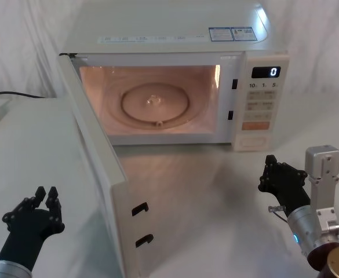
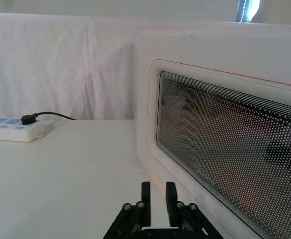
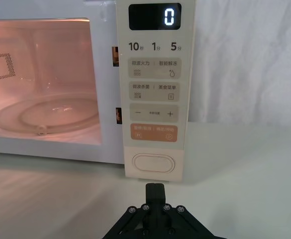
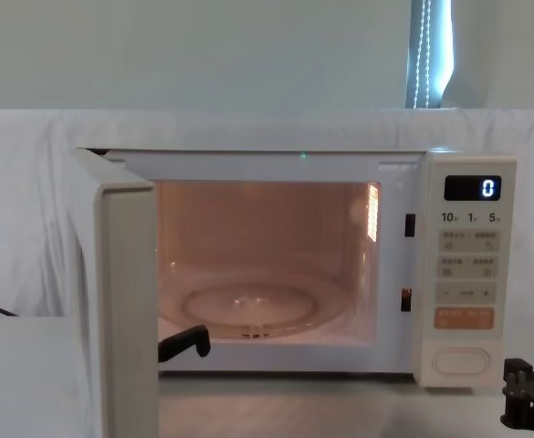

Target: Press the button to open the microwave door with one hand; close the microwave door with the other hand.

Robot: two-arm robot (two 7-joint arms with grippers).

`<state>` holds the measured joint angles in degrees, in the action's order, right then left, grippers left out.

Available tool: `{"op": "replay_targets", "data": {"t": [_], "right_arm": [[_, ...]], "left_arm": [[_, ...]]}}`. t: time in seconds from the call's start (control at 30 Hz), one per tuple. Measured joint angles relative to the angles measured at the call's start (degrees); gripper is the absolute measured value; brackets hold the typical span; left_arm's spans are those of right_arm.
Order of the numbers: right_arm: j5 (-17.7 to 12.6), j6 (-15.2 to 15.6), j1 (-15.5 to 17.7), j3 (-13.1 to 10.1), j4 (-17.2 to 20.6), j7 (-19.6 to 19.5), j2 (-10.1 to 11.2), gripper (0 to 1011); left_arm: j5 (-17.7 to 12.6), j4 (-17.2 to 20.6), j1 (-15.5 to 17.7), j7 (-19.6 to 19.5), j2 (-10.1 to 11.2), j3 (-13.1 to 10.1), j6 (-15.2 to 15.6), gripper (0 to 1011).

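White tabletop [image 1: 215, 191], smooth, faintly glossy; picks up a soft pinkish reflection near its middle. White cloth backdrop [image 2: 60, 64] hangs behind it in loose vertical folds, its top edge level in the chest view. Above the cloth, plain pale grey-green wall [image 4: 203, 55]. Narrow bright strip of window [image 4: 428, 55] upper right, with something like a beaded cord hanging in it. White power strip [image 2: 16, 128] on the tabletop at far left, black plug and cable [image 2: 48, 116] in it. Lighting even, diffuse.

The wide pill-shaped cream button [image 3: 154, 164] sits just ahead of the right black clamp gripper [image 3: 154, 191]; the large cream microwave door [image 2: 225, 149] stands right of the left black clamp gripper [image 2: 156, 203].
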<state>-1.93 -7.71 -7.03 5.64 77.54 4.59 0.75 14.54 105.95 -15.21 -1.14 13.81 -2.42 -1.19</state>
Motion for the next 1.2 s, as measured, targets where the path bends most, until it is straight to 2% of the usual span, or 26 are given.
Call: {"op": "replay_targets", "data": {"t": [0.03, 0.27, 0.67, 1.2], "right_arm": [[0.0, 0.0, 0.0, 0.0, 0.0, 0.0, 0.0, 0], [0.0, 0.0, 0.0, 0.0, 0.0, 0.0, 0.0, 0], [0.0, 0.0, 0.0, 0.0, 0.0, 0.0, 0.0, 0], [0.0, 0.0, 0.0, 0.0, 0.0, 0.0, 0.0, 0]], "left_arm": [[0.0, 0.0, 0.0, 0.0, 0.0, 0.0, 0.0, 195], [-0.2, 0.1, 0.0, -0.1, -0.2, 0.1, 0.2, 0], [-1.2, 2.4, 0.0, -1.9, -1.4, 1.4, 1.3, 0], [-1.8, 7.6, -0.1, -5.0, -2.7, 2.8, 2.5, 0]]}}
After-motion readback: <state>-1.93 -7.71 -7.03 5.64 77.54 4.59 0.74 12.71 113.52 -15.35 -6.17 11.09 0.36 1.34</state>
